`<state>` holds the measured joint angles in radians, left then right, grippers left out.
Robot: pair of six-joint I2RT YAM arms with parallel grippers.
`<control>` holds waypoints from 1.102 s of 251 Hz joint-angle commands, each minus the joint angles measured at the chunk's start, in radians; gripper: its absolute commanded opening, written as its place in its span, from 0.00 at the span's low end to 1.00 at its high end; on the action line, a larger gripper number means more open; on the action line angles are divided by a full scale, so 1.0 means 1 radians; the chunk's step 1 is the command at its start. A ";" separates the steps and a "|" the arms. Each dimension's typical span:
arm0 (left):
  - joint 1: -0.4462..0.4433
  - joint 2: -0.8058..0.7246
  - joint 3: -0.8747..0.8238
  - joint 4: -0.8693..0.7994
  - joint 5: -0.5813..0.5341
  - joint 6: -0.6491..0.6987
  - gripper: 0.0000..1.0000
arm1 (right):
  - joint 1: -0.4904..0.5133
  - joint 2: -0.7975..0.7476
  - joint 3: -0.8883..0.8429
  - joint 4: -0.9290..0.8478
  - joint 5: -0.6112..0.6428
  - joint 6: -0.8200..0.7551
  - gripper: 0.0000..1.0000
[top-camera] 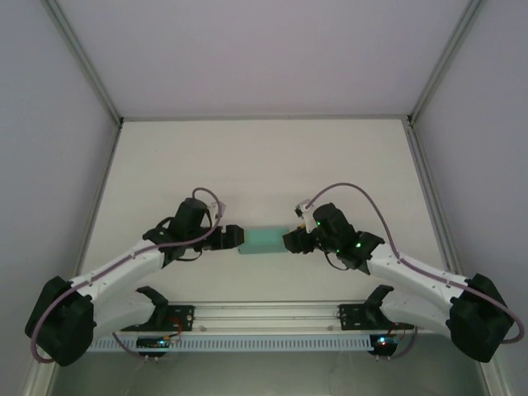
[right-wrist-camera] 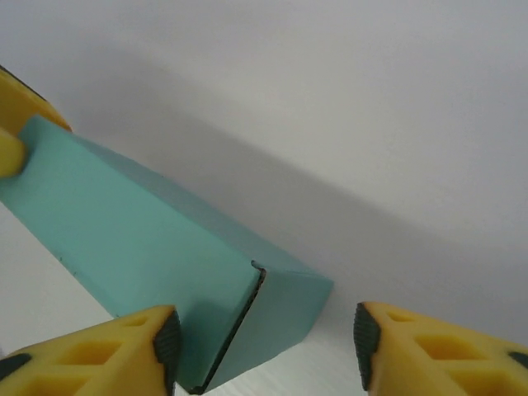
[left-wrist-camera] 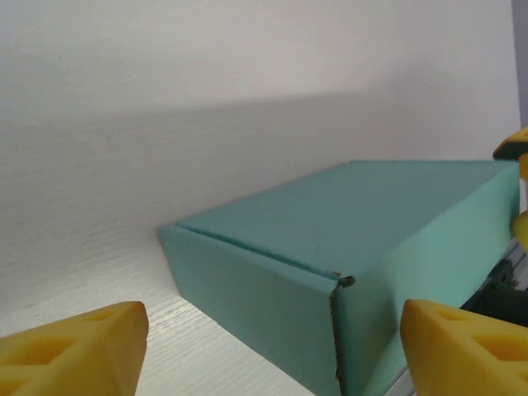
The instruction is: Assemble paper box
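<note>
The paper box point(top-camera: 264, 242) is a closed, flat teal-green box lying on the white table point(top-camera: 264, 165) between the two arms. My left gripper point(top-camera: 235, 238) is at the box's left end and my right gripper point(top-camera: 290, 241) at its right end. In the left wrist view the left gripper point(left-wrist-camera: 272, 355) is open, its yellow fingers point(left-wrist-camera: 74, 346) spread wide, with a corner of the box point(left-wrist-camera: 346, 214) ahead of the gap. In the right wrist view the right gripper point(right-wrist-camera: 264, 346) is open around the end corner of the box point(right-wrist-camera: 148, 239). One pad point(right-wrist-camera: 167, 338) sits beside the box's long side.
White walls and aluminium frame posts point(top-camera: 91, 74) enclose the table on three sides. A slotted metal rail point(top-camera: 264, 313) carrying both arm bases runs along the near edge. Bare table surface stretches behind the box toward the back wall.
</note>
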<state>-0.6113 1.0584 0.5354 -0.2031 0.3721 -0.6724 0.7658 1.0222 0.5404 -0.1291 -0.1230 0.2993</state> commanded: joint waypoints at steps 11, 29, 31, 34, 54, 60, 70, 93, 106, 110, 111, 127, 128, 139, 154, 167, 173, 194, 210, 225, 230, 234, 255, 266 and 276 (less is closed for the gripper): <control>-0.007 -0.006 0.113 -0.093 -0.061 0.066 1.00 | -0.008 -0.018 0.117 -0.158 -0.003 -0.002 0.73; -0.007 -0.016 0.141 -0.109 -0.083 0.080 1.00 | -0.016 -0.012 0.156 -0.184 -0.001 -0.024 0.84; -0.006 -0.017 0.143 -0.111 -0.085 0.082 1.00 | -0.017 -0.011 0.159 -0.186 -0.002 -0.030 0.86; -0.007 -0.019 0.146 -0.114 -0.089 0.084 1.00 | -0.018 -0.009 0.165 -0.189 -0.004 -0.039 0.90; -0.006 -0.032 0.163 -0.132 -0.107 0.097 1.00 | -0.025 0.005 0.201 -0.215 -0.007 -0.091 0.99; -0.006 -0.035 0.164 -0.135 -0.113 0.099 1.00 | -0.026 0.013 0.212 -0.222 -0.004 -0.101 0.99; -0.007 -0.038 0.166 -0.144 -0.121 0.101 1.00 | -0.030 0.023 0.230 -0.234 -0.015 -0.136 0.99; -0.007 -0.035 0.161 -0.155 -0.139 0.096 1.00 | -0.031 0.051 0.261 -0.247 -0.021 -0.201 0.99; -0.006 -0.029 0.154 -0.153 -0.134 0.095 1.00 | -0.030 0.064 0.272 -0.237 -0.020 -0.250 0.99; -0.007 -0.026 0.152 -0.153 -0.134 0.095 1.00 | -0.028 0.069 0.276 -0.237 -0.027 -0.260 1.00; -0.006 -0.026 0.152 -0.152 -0.134 0.094 1.00 | -0.028 0.070 0.277 -0.237 -0.030 -0.264 0.99; -0.006 -0.020 0.142 -0.150 -0.135 0.090 0.99 | -0.023 0.088 0.284 -0.236 -0.103 -0.331 0.99; -0.006 -0.019 0.142 -0.150 -0.135 0.089 0.99 | -0.022 0.088 0.285 -0.237 -0.110 -0.337 0.99; -0.007 -0.015 0.135 -0.143 -0.136 0.089 1.00 | -0.016 0.102 0.293 -0.249 -0.167 -0.405 0.99; -0.006 -0.012 0.121 -0.127 -0.121 0.086 1.00 | -0.004 0.136 0.316 -0.276 -0.178 -0.474 0.99; -0.006 -0.006 0.109 -0.114 -0.110 0.082 1.00 | 0.008 0.169 0.345 -0.309 -0.162 -0.531 0.99; -0.006 0.000 0.105 -0.111 -0.108 0.081 1.00 | 0.010 0.185 0.355 -0.318 -0.152 -0.554 0.99; -0.006 0.022 0.092 -0.101 -0.100 0.076 1.00 | 0.021 0.231 0.365 -0.321 -0.136 -0.636 0.99; -0.006 0.042 0.082 -0.097 -0.093 0.076 1.00 | 0.031 0.264 0.359 -0.296 -0.116 -0.675 0.99; -0.006 0.056 0.071 -0.097 -0.090 0.076 0.99 | 0.035 0.294 0.361 -0.274 -0.115 -0.703 0.99; -0.006 0.059 0.068 -0.098 -0.089 0.077 1.00 | 0.037 0.304 0.363 -0.268 -0.116 -0.710 0.99; -0.006 0.062 0.065 -0.095 -0.090 0.076 1.00 | 0.038 0.312 0.366 -0.266 -0.115 -0.718 0.99; -0.004 0.073 0.050 -0.092 -0.090 0.076 1.00 | 0.049 0.358 0.382 -0.262 -0.083 -0.755 0.99; -0.005 0.079 0.040 -0.092 -0.086 0.076 1.00 | 0.055 0.380 0.387 -0.262 -0.066 -0.773 0.99; -0.005 0.084 0.035 -0.092 -0.085 0.076 1.00 | 0.062 0.397 0.391 -0.264 -0.050 -0.792 0.97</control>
<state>-0.6155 1.1206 0.6041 -0.2832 0.2779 -0.5957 0.8104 1.3773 0.8890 -0.3920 -0.2237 -0.3908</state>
